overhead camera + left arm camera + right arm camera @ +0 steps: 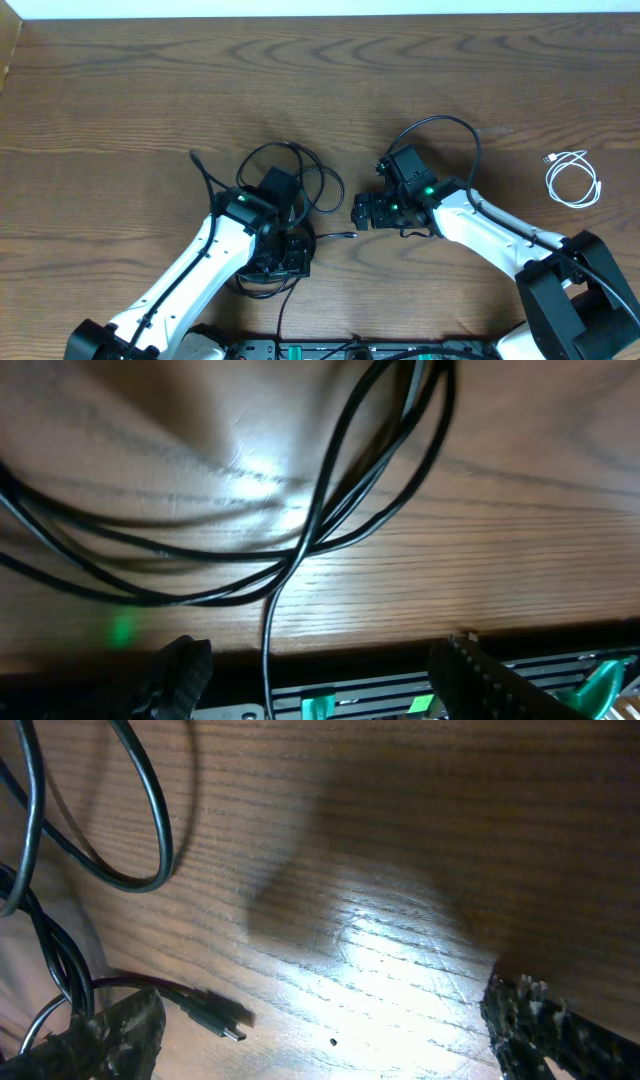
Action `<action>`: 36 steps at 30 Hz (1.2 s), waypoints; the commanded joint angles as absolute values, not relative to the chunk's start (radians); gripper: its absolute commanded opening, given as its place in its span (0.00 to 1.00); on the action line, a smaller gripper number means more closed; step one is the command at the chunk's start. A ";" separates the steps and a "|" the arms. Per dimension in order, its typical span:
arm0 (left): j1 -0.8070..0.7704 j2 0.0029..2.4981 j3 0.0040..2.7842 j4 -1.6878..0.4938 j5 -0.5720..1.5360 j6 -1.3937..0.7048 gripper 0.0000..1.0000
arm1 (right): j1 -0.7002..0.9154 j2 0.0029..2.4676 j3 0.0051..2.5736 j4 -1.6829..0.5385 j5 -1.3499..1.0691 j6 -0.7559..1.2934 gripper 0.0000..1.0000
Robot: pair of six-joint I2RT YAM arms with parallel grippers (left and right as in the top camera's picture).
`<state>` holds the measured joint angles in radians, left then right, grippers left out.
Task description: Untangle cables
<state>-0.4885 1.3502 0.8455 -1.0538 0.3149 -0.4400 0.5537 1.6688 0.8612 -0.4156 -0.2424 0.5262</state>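
A plug end (222, 1020) of the black cable tangle (168, 840) lies between the spread jaws of the right gripper (315, 1015), near one finger, axis approx. across the gap; the left gripper (320, 660), also spread, straddles one strand.

Robotics lab — two arms (190, 275), bare wooden table (120, 90)

black cable tangle (284, 146) ctr-left; white cable (551, 180) coiled at r, well apart.

My left arm (190, 275) and right arm (490, 225) wear white shells with black joints, each wrist showing a green light (428, 192). My fingers (540, 1025) are black and rough-textured. A black lead (440, 121) loops from my right wrist
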 commanded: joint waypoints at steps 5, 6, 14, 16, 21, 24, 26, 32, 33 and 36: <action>-0.493 1.352 0.812 -1.060 0.302 -0.466 0.75 | 0.553 1.683 0.848 -0.427 -0.234 0.522 0.99; -0.493 1.352 0.812 -1.061 0.302 -0.466 0.75 | 0.553 1.683 0.848 -0.427 -0.234 0.522 0.99; -0.493 1.352 0.812 -1.052 0.212 -0.492 0.75 | 0.553 1.683 0.848 -0.427 -0.234 0.522 0.99; -0.493 1.352 0.812 -1.048 0.212 -0.492 0.75 | 0.553 1.683 0.848 -0.427 -0.234 0.522 0.99; -0.493 1.352 0.812 -1.022 0.212 -0.492 0.75 | 0.553 1.683 0.848 -0.427 -0.235 0.523 0.99; -0.493 1.352 0.812 -1.005 0.212 -0.492 0.75 | 0.553 1.683 0.848 -0.427 -0.255 0.523 0.99; -0.493 1.352 0.812 -1.004 0.212 -0.492 0.75 | 0.551 1.683 0.848 -0.427 -0.269 0.523 0.99; -0.493 1.352 0.812 -1.004 0.224 -0.493 0.75 | 0.551 1.683 0.848 -0.427 -0.267 0.522 0.99; -0.493 1.352 0.812 -1.004 0.224 -0.495 0.75 | 0.550 1.683 0.848 -0.427 -0.267 0.522 0.99; -0.493 1.352 0.812 -1.004 0.225 -0.495 0.75 | 0.551 1.683 0.848 -0.427 -0.268 0.523 0.99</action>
<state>-0.4885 1.3502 0.8234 -1.0012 0.2302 -0.4786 0.5533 1.6688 0.8608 -0.4160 -0.2485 0.5259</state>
